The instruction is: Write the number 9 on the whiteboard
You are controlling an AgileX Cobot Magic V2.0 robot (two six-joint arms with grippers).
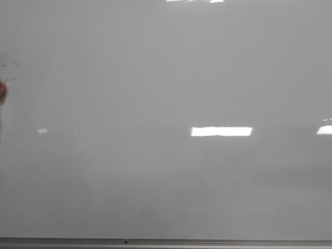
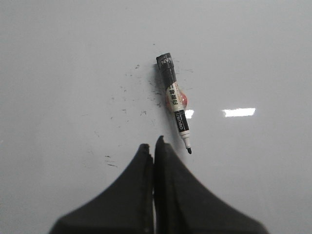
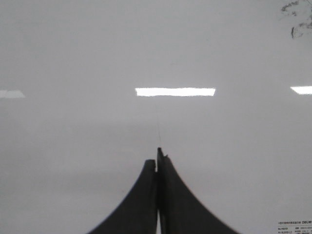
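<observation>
The whiteboard [image 1: 155, 78] fills the front view, glossy grey-white, with no number 9 on it. Neither gripper shows in the front view. In the left wrist view a black-and-white marker [image 2: 174, 102] lies against the board [image 2: 58, 58] on a red holder, its bare black tip pointing toward my left gripper [image 2: 153, 144]. That gripper is shut and empty, just beside the tip and apart from it. My right gripper [image 3: 157, 156] is shut and empty in front of bare board [image 3: 73, 48]. A very faint thin line [image 3: 158, 124] runs up from its fingertips.
A thin grey metal edge [image 1: 207, 241] runs along the board's bottom. A red object [image 1: 2, 89] shows at the far left edge. Small black scuff marks [image 2: 126, 97] surround the marker. Dark smudges [image 3: 295, 19] and a small printed label [image 3: 292, 229] show in the right wrist view.
</observation>
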